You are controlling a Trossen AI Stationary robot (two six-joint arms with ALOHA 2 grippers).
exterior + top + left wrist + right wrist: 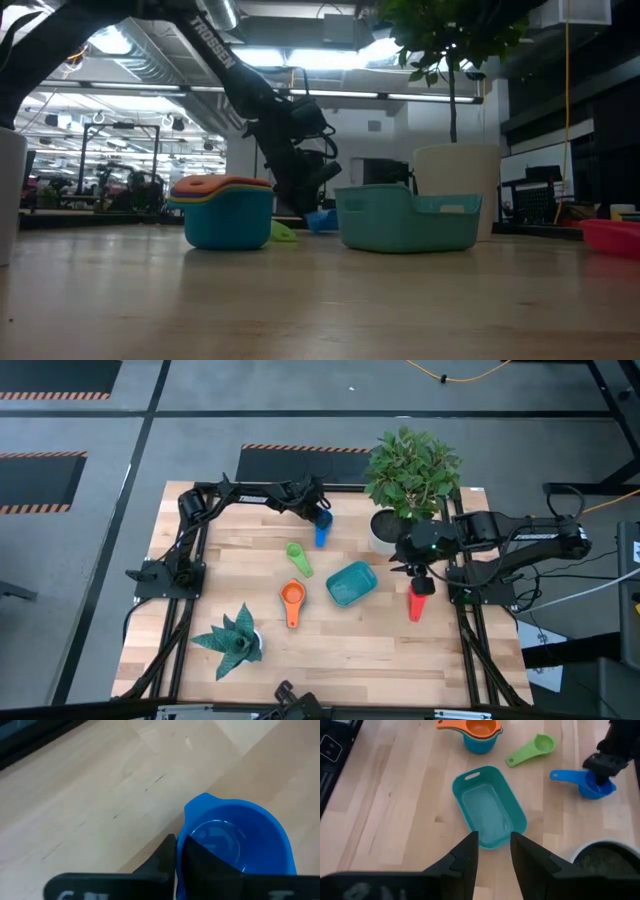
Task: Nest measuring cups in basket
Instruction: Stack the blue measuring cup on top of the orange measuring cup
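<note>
- The teal basket (pixel 351 583) is sitting empty near the table's middle, just ahead of the right gripper (pixel 494 851), whose fingers are hanging apart with nothing between them.
- A red cup (pixel 418 603) is lying on the wood right under that gripper in the high view.
- The left gripper (pixel 320 518) is pinching the rim of a blue cup (pixel 235 845), one finger (pixel 215 865) dipping inside the bowl, the cup resting on the table.
- A green cup (pixel 532 749) is lying between that gripper and the basket.
- An orange-topped stack of cups (pixel 292 600) is standing beyond the green one, beside the basket.
- A white plant pot (pixel 384 532) is standing near the right gripper.
</note>
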